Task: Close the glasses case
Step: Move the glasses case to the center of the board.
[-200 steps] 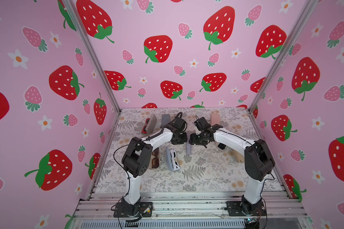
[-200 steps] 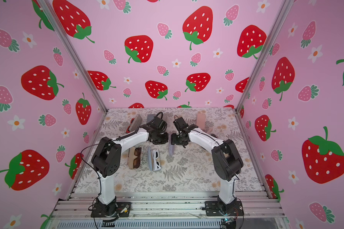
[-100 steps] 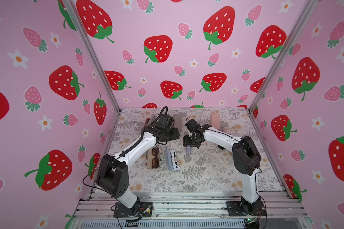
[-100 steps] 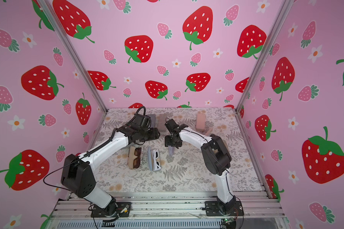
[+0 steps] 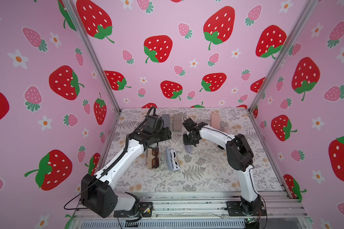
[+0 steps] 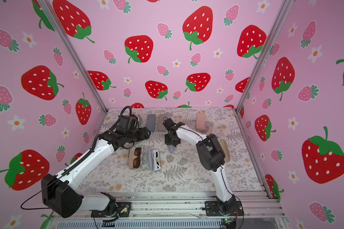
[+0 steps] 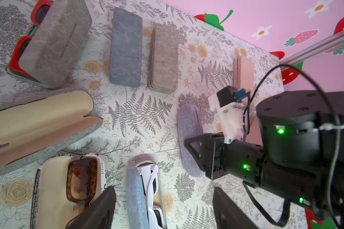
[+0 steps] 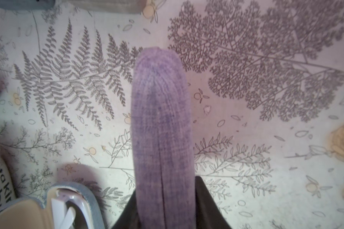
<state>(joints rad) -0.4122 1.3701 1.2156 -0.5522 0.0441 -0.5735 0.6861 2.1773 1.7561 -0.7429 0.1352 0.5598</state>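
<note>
As the right arm bends wrist-down, jaws clasp the lilac case.

We drew the left gripper away from the lilac case, spread its jaws and lowered that arm's elbow; we narrowed the right gripper until it clasped the case's long sides.

closed case beside open case, sunglasses inside

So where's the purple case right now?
The purple case lies mid-table in both top views, between the right gripper's jaws, just right of the white sunglasses.
</note>
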